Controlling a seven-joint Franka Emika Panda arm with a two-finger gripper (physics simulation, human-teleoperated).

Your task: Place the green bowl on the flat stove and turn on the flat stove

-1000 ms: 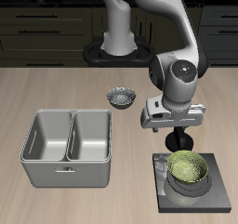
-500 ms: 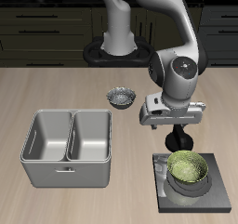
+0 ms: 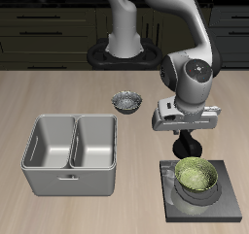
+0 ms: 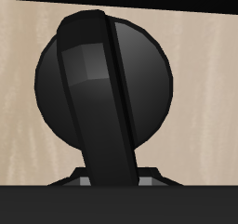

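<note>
Exterior view first: your green bowl (image 3: 195, 176) sits on the flat stove (image 3: 226, 193) at the lower right of the frame, resting over the burner rings, wavy rim up. Your gripper (image 3: 187, 147) hangs at the stove's back edge, just above and behind the bowl, where the black knob (image 3: 188, 150) shows as a dark round shape directly under the hand; whether the fingers touch it cannot be told from here. Grey two-compartment basin (image 3: 70, 153) stands at the lower left, and the grey-and-white patterned bowl (image 3: 126, 102) lies behind it, near frame centre, well apart from the stove. Wrist view: the knob (image 4: 102, 88) fills most of the picture, a black disc with a raised bar across it, pale wood table (image 4: 23, 98) behind. Jaw state: cannot tell, since neither view shows the fingertips clearly.
</note>
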